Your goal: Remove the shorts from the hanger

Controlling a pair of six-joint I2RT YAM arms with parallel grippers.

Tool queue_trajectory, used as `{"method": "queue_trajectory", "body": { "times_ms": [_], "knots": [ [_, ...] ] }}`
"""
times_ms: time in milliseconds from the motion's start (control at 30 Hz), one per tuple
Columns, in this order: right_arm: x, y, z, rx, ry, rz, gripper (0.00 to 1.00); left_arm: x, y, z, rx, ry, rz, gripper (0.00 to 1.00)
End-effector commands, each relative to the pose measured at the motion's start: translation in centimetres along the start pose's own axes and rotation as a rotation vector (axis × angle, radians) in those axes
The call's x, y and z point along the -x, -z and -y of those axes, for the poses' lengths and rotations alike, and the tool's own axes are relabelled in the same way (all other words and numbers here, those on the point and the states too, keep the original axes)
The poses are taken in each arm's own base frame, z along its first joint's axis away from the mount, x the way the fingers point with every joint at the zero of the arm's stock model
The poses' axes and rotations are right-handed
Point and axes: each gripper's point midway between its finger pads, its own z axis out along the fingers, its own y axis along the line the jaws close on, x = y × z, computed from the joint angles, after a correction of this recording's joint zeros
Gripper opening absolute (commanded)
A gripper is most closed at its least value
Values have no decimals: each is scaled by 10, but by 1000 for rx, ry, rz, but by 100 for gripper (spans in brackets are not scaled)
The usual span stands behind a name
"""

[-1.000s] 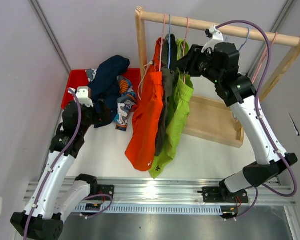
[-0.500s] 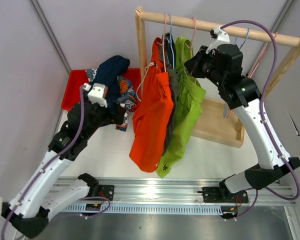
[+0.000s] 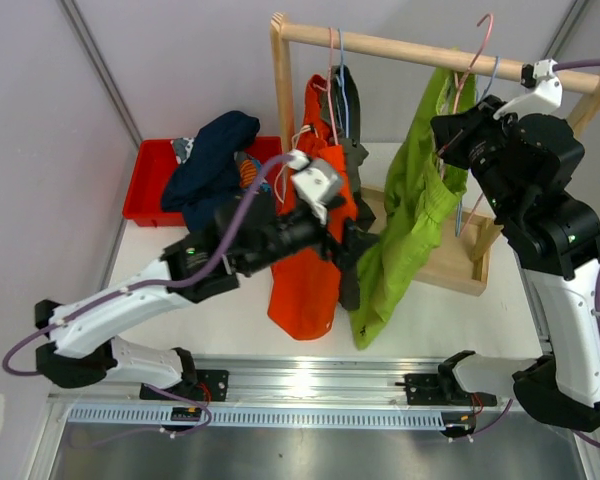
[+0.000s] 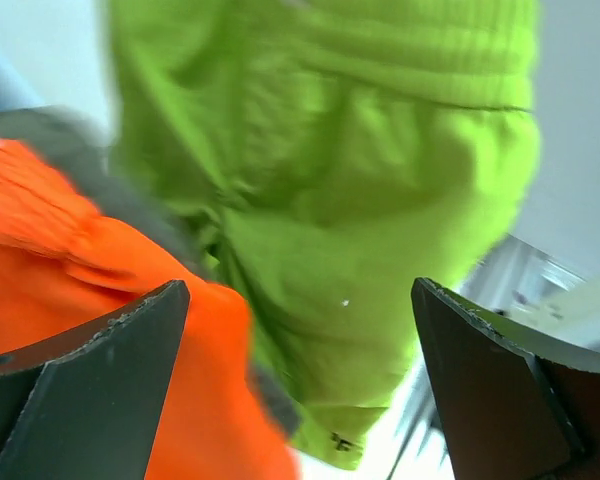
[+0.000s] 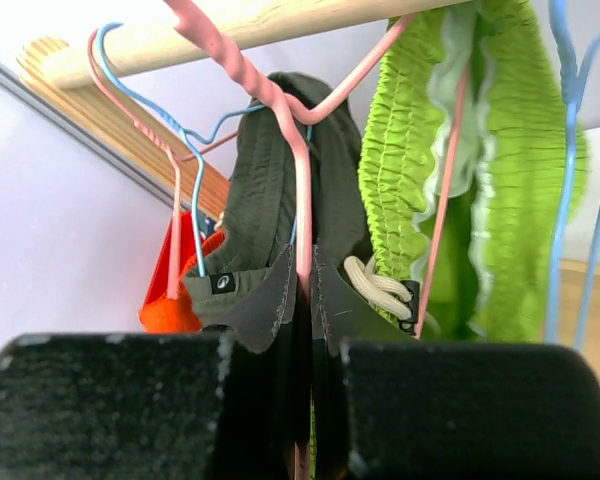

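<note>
Right gripper (image 5: 302, 290) clamped on hanger (image 5: 298, 190); left gripper (image 4: 300, 290) wide open before green shorts (image 4: 360, 180). Risk: thin hanger swivels in grip, or left grabs orange pair (image 4: 70, 260) too

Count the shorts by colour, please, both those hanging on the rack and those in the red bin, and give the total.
Orange shorts: 1
Grey shorts: 1
Lime green shorts: 1
Dark navy shorts: 1
Printed shorts: 1
Total: 5

Pale grey walls (image 3: 180, 60) enclose a white table (image 3: 440, 315).
</note>
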Motion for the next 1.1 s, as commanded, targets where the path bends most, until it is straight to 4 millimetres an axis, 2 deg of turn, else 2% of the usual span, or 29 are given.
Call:
{"method": "queue_trajectory", "body": {
  "times_ms": [0, 100, 167, 267, 467, 600, 733, 833, 900, 933, 967, 1067],
  "knots": [
    [9, -1, -3, 0, -49, 53, 0, 5, -21, 57, -200, 35, 40, 99],
    [3, -2, -1, -4, -40, 39, 0, -9, -34, 85, -273, 44, 24, 99],
    [2, -2, 0, -6, -33, 38, 0, -24, -44, 95, -293, 54, -8, 99],
    [2, -2, 1, -8, -30, 41, 0, -34, -52, 107, -318, 61, -22, 99],
    [0, 0, 1, -2, -30, 41, 0, -38, -60, 113, -328, 71, -19, 99],
    [4, 2, -1, 8, -34, 45, 0, -50, -69, 112, -314, 65, -40, 99],
    [7, 6, -1, 9, -33, 44, 0, -66, -80, 109, -281, 57, -62, 91],
    [9, 10, -2, 18, -40, 48, 0, -71, -87, 101, -228, 52, -64, 81],
    [11, 13, -3, 22, -49, 51, 0, -75, -92, 99, -214, 43, -65, 66],
    [11, 14, -3, 23, -50, 49, 0, -78, -94, 99, -209, 39, -67, 53],
    [11, 14, -3, 23, -50, 50, 0, -78, -96, 98, -199, 39, -64, 24],
    [12, 15, -3, 23, -52, 52, 0, -80, -97, 95, -184, 49, -64, 0]
  ]
}}
